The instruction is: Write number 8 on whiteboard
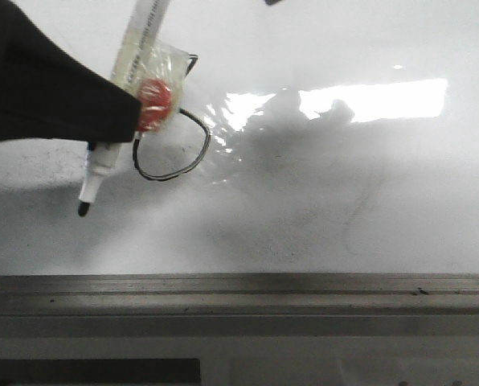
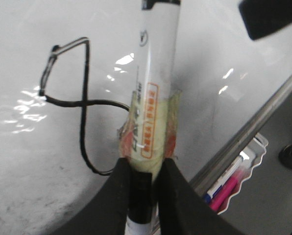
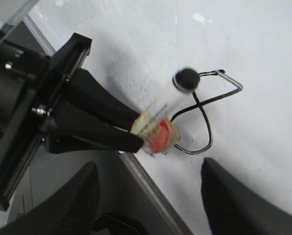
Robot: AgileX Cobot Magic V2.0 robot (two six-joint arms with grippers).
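The whiteboard (image 1: 320,185) is glossy white with grey smudges and a bright reflection. The number 8 (image 1: 175,157) is a thin black outline on it; the marker hides its upper part here. It is also partly hidden in the left wrist view (image 2: 82,103) and the right wrist view (image 3: 205,122). My left gripper (image 2: 145,181) is shut on a white marker (image 2: 153,73) at its yellow and red tape wrap (image 1: 153,88). The marker's black tip (image 1: 83,209) hangs to the lower left of the 8, apart from its line. My right gripper (image 3: 151,196) is open and empty over the board's edge.
A grey metal rail (image 1: 239,293) runs along the board's near edge. A white tray (image 2: 256,147) holding a blue-capped marker and a pink marker (image 2: 223,193) sits beyond the rail. A dark part of the other arm (image 2: 273,17) is above the board.
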